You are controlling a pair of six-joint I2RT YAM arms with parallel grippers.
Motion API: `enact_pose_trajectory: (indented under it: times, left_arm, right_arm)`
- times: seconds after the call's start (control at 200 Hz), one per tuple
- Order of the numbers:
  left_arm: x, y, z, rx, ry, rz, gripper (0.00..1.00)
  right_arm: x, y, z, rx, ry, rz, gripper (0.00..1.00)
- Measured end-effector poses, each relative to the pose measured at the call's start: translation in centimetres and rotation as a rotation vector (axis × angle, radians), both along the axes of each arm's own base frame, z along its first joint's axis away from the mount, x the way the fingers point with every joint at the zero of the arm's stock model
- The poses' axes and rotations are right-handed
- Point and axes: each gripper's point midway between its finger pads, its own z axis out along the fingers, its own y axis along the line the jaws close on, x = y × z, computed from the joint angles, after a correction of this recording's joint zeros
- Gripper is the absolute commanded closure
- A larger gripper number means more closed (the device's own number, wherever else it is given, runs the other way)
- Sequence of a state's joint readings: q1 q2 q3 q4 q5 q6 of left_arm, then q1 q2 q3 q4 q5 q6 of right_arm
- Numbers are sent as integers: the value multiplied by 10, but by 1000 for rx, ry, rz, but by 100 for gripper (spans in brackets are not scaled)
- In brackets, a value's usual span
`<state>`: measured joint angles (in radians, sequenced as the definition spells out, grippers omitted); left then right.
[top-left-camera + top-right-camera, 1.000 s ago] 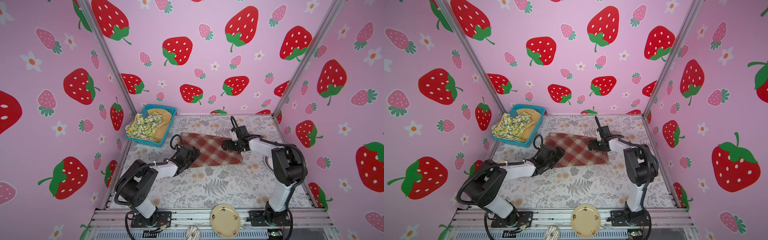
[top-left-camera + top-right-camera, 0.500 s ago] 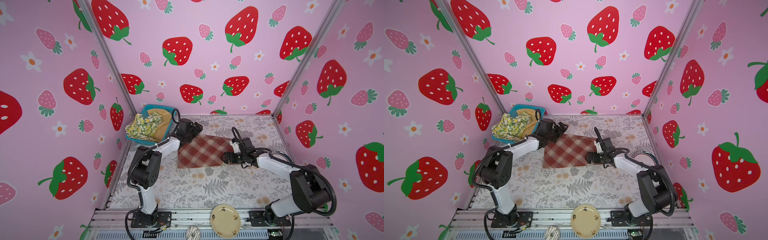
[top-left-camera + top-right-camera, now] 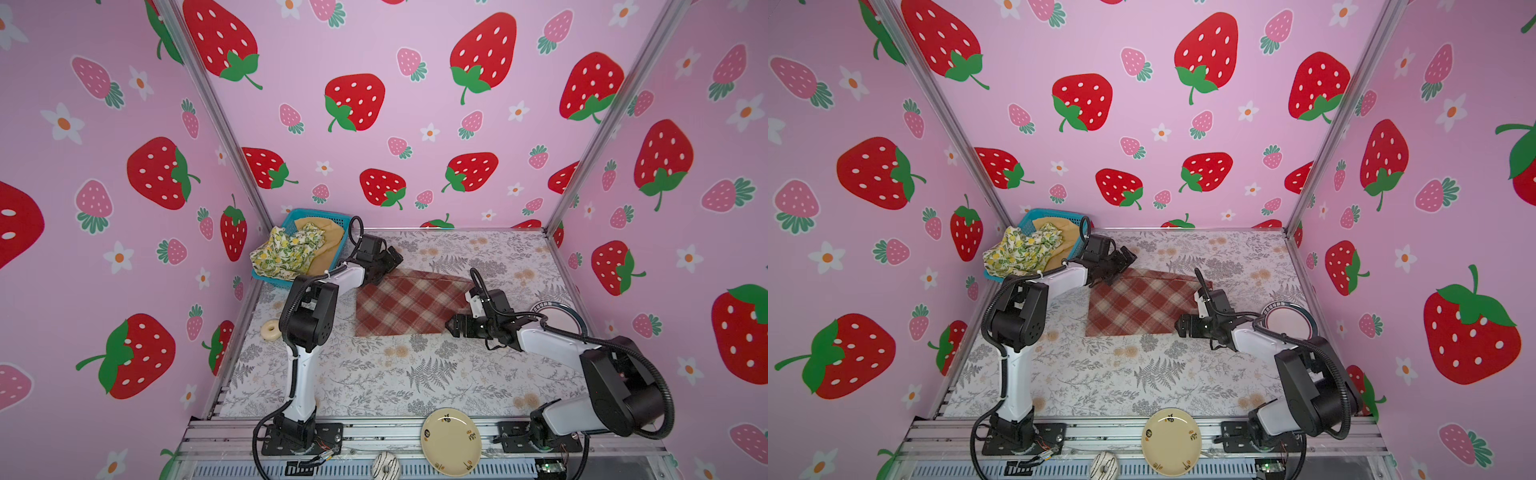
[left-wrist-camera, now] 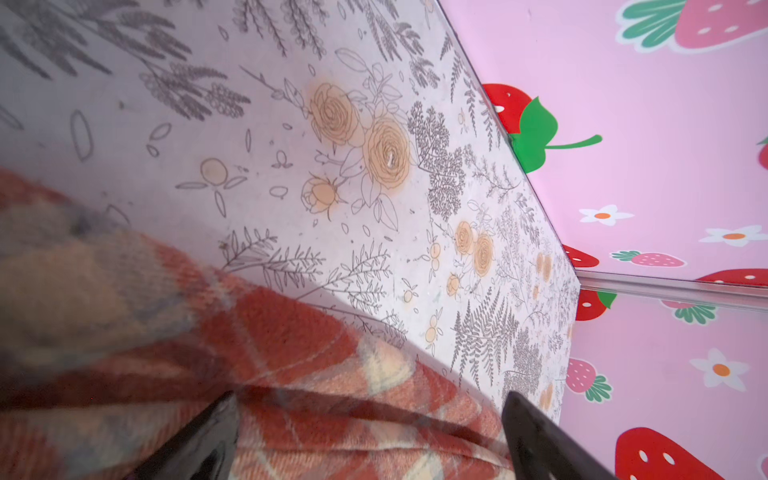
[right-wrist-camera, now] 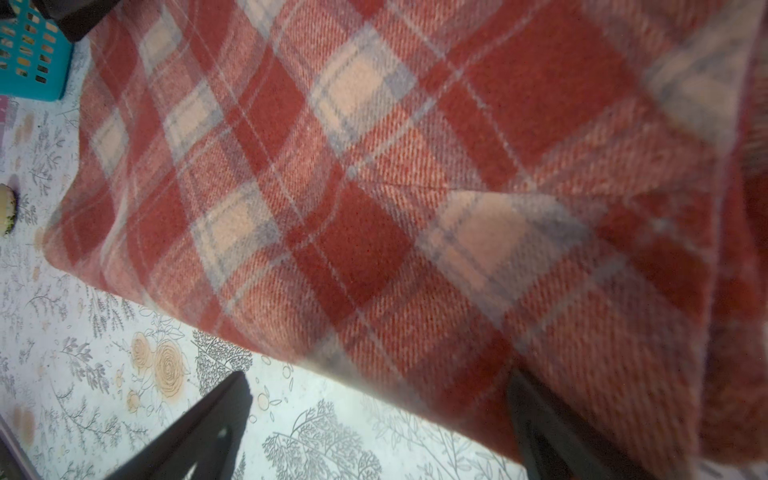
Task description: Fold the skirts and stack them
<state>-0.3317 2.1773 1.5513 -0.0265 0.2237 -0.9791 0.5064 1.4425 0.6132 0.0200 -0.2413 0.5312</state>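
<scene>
Plaid twill, red and cream: plaid skirt (image 3: 405,305) spread flat on the table (image 3: 374,374) in both top views, just out from the blue basket (image 3: 320,212), long axis running away from the basket across the table. Heaped unfolded in that basket: lemon-print skirt (image 3: 286,251), spilling over the rim, and mustard skirt (image 3: 330,245) beneath it. At the skirt corner nearest the basket, left gripper (image 3: 394,261), jaws apart, nothing clamped. At the diagonally opposite corner, farthest from the basket, right gripper (image 3: 451,327), jaws likewise wide, pointing back toward the basket along the cloth's edge.

From the left wrist: plaid hem lying under and between the spread fingers (image 4: 199,444), bare table beyond. Within reach, not pinched.

From the right wrist: skirt edge crossing the gap slantwise, one finger (image 5: 199,428) over bare table, its partner at the cloth. Basket mesh visible past the skirt's far end.

Judged from this: first skirt being folded, the two in the basket not yet started. Cannot tell whether already doubled once. Each arm nearest its own corner, so likely best to close on both corners, then carry the end farthest from the basket over toward the basket end, across the long axis.
</scene>
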Motion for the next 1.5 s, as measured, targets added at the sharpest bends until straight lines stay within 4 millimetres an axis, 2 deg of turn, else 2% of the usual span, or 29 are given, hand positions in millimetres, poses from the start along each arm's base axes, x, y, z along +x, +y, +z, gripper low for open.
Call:
enact_pose_trajectory:
  times: [0.145, 0.24, 0.3, 0.405, 0.52, 0.58, 0.625, 0.7, 0.8, 0.896, 1.021, 1.181, 1.391, 1.501]
  left_arm:
    - [3, 1, -12, 11, 24, -19, 1]
    - [0, 0, -6, 6, 25, -31, 1]
    - [-4, -1, 5, -4, 17, -40, 1]
    - [-17, 0, 42, -32, -28, -54, 1]
    - [-40, -1, 103, -89, -126, -67, 1]
    - [-54, -6, 132, -122, -183, -82, 1]
    - [-69, -14, 149, -148, -214, -105, 1]
    - [-90, -31, 161, -184, -241, -150, 1]
    - [-122, -57, 149, -224, -210, -216, 1]
    - [-153, -76, 117, -234, -136, -263, 1]
    - [-183, -88, 81, -228, -53, -297, 1]
    - [-193, -94, 56, -243, -24, -302, 1]
    - [-211, -82, -6, -212, 93, -275, 1]
    - [-211, -83, -7, -228, 78, -275, 0]
  right_arm:
    - [-2, -4, 4, -4, -3, -16, 0]
    - [-3, -8, 15, -14, -7, -28, 0]
    - [2, -8, 30, -12, -25, -35, 0]
    - [26, -5, 65, 13, -90, -47, 0]
    - [59, -7, 98, 50, -154, -69, 0]
    - [72, -9, 101, 60, -153, -76, 0]
    - [82, -11, 96, 58, -139, -82, 0]
    - [93, -16, 82, 42, -108, -91, 0]
    - [96, -28, 57, 10, -47, -109, 0]
    - [97, -38, 44, -16, -16, -122, 0]
    - [94, -48, 34, -53, -11, -135, 0]
    - [81, -59, 14, -104, 27, -146, 0]
    - [73, -65, 3, -130, 48, -150, 0]
    - [73, -65, 3, -136, 42, -146, 0]
